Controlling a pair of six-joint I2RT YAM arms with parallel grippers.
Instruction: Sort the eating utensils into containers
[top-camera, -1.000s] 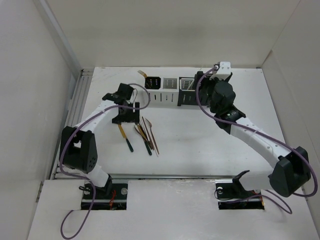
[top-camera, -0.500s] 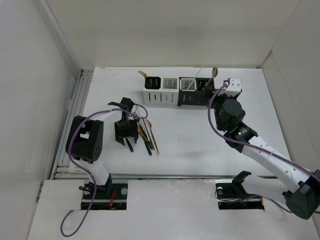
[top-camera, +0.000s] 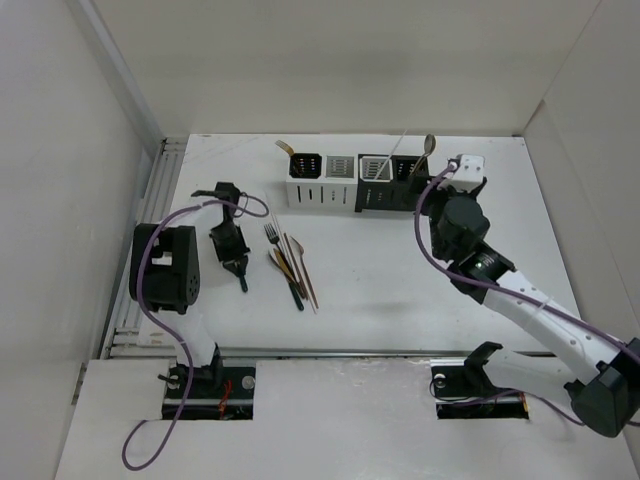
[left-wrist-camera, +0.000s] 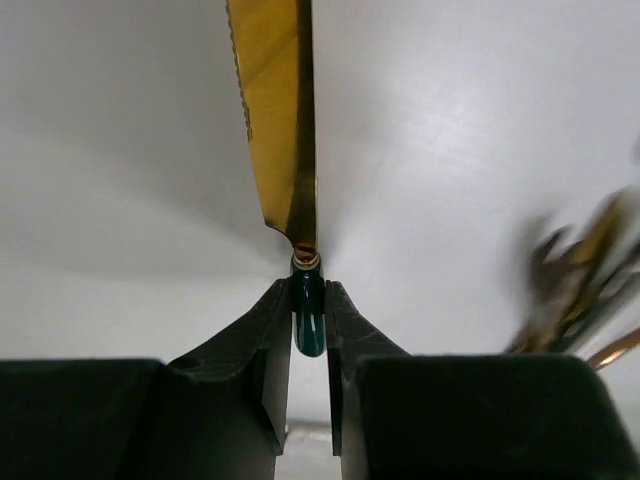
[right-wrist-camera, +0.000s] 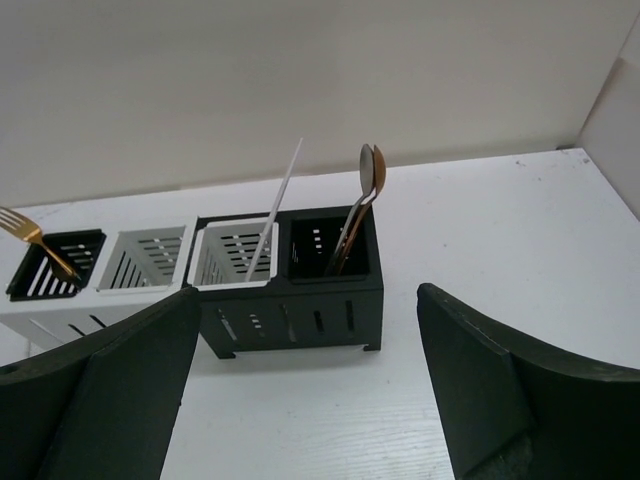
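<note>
**Knife gripped, most of the pile left to sort**

The left fingers (left-wrist-camera: 275, 318) are clamped on the dark green handle of a gold knife (left-wrist-camera: 280, 120), at the left of the surface (top-camera: 400, 270), with the blade pointing away from the wrist. Whether the knife has cleared the surface cannot be told. The right fingers (right-wrist-camera: 130, 350) stand wide apart with nothing between them, just on the near side of the right end of the containers (top-camera: 350, 185), which sit in a row at the far side.

By the look of it the task is under way but well short of done. A gold fork (right-wrist-camera: 25, 232) leans in the leftmost box, a white stick (right-wrist-camera: 277, 195) stands in the third, and spoons (right-wrist-camera: 368, 172) stand in the rightmost black box. The second box looks empty. A pile (top-camera: 290, 262) of forks and other slim utensils lies near the middle, just right of the left arm, waiting to be sorted along with the knife in hand.

The overhead view gives the layout, with the pile, both arms and the row together, but the knife is mostly hidden under the left wrist there. The left wrist view alone shows the grip and the serrated blade, with the pile only a blur at its right edge. The right wrist view shows most closely into the boxes.
</note>
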